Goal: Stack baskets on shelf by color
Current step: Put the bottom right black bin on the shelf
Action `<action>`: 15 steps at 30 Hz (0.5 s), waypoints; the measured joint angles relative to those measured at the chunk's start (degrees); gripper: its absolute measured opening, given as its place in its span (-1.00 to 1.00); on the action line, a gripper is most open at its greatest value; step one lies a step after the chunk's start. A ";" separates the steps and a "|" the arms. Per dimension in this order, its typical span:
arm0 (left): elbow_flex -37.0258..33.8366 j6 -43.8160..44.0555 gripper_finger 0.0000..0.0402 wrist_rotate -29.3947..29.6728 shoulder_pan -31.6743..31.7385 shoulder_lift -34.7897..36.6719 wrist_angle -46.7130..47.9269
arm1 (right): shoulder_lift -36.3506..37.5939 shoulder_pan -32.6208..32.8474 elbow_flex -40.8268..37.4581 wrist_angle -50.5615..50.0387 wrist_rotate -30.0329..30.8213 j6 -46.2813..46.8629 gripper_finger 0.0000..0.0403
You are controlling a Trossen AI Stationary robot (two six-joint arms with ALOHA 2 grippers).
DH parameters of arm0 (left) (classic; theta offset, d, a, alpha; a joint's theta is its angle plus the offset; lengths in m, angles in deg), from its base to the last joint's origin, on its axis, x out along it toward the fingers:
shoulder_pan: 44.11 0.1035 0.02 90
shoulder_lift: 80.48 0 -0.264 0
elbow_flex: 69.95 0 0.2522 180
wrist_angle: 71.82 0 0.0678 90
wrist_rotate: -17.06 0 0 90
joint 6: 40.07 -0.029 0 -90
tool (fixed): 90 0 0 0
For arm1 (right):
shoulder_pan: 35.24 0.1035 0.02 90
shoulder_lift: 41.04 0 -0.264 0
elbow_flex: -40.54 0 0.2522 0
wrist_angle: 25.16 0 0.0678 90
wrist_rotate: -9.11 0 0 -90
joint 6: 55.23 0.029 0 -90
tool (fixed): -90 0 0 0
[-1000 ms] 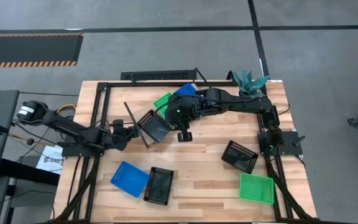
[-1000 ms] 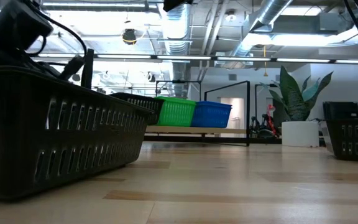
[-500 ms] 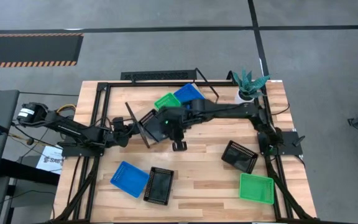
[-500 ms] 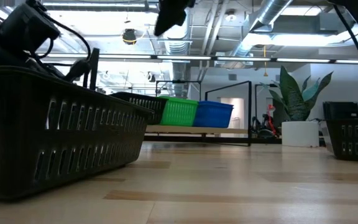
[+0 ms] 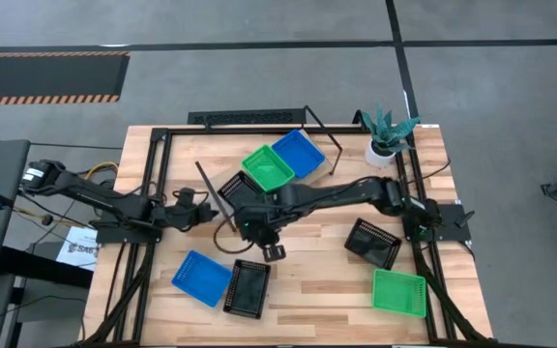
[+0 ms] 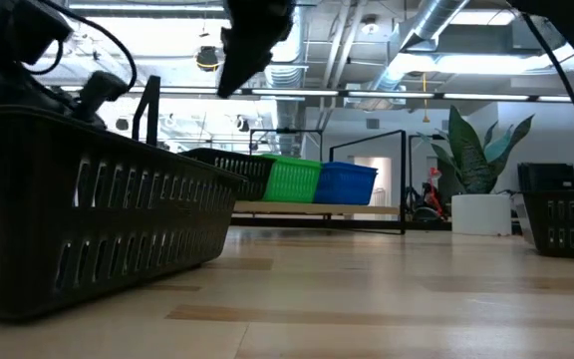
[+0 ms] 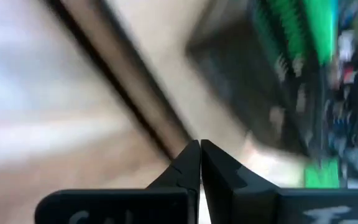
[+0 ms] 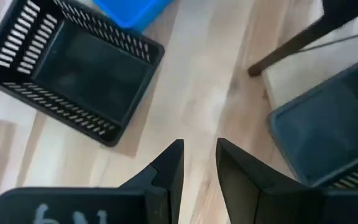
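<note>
The shelf (image 5: 222,198) stands askew on the far middle of the table. A black basket (image 5: 237,186), a green one (image 5: 266,167) and a blue one (image 5: 298,153) sit on it in a row. A blue basket (image 5: 201,277), two black ones (image 5: 247,288) (image 5: 372,242) and a green one (image 5: 398,292) lie on the tabletop. My left gripper (image 5: 209,208) (image 7: 199,147) is shut at the shelf's left end frame (image 7: 129,93). My right gripper (image 5: 262,232) (image 8: 197,152) hovers open above the table, between the shelf and the near black basket (image 8: 73,74). My left gripper's shut fingertips come slanting down from the table's left and end right at the dark bar of the shelf's left end frame (image 7: 166,140). The blurred wrist view leaves it open whether they touch it.
A white plant pot (image 5: 383,147) stands at the far right corner. Black frame rails (image 5: 153,184) run along the table's left and right sides. In the low view a black basket (image 6: 88,229) fills the near left and another (image 6: 566,224) sits at the right.
My right gripper has swung away from above the shelf's baskets, toward the near edge and the left, uncovering the green and blue baskets. My left gripper has moved a little toward the near edge.
</note>
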 joint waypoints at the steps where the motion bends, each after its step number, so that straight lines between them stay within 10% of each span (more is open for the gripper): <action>1: 0.10 0.67 -1.00 -2.43 -0.47 0.82 2.12 | -0.74 0.23 0.13 1.58 0.05 0.02 -0.42; 15: 0.04 8.71 -1.00 -5.59 -9.27 7.84 10.73 | -7.08 1.45 -0.05 1.92 7.79 -0.51 -0.42</action>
